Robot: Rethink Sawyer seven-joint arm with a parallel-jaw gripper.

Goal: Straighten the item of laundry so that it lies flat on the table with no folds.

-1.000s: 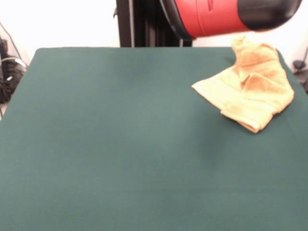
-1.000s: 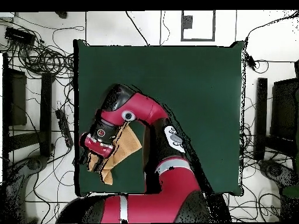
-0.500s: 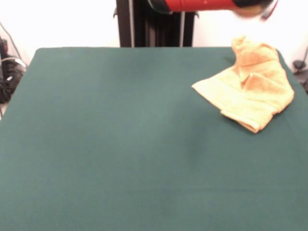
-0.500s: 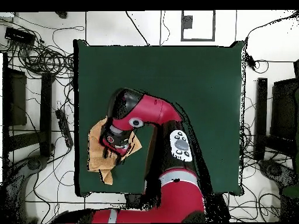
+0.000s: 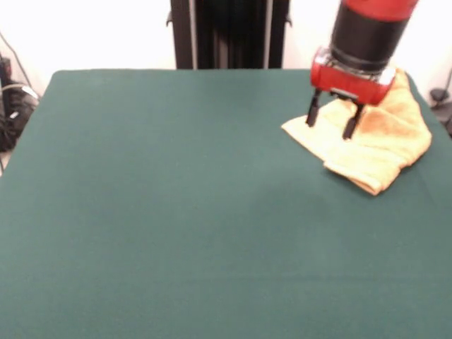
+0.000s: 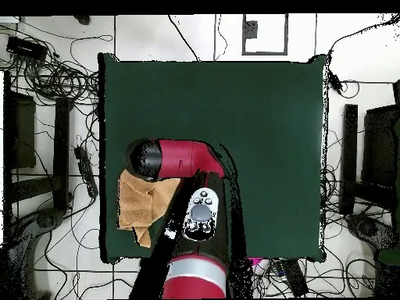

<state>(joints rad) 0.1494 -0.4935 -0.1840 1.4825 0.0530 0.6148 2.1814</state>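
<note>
The golden-orange towel (image 5: 387, 145) lies crumpled, with folds, at the far right corner of the dark green table (image 5: 176, 205). My gripper (image 5: 330, 120) points straight down over the towel's left part. Its two black fingers (image 5: 311, 113) are spread apart with nothing between them. Their tips are well above the cloth; they do not touch it. In the overhead view the towel (image 6: 139, 207) sits at the table's (image 6: 258, 117) left edge near the robot, and the arm's wrist (image 6: 145, 158) covers its upper corner and hides the gripper.
The black pedestal column (image 5: 226, 32) stands behind the table's far edge. Cables lie off the table's left side (image 5: 14, 106). The towel reaches close to the table's right edge (image 5: 431, 120). The red arm (image 6: 191, 234) crosses the table's near side in the overhead view.
The arm, which lay across the top of the front view, has swung round; the gripper now points down over the towel. The towel has not moved.
</note>
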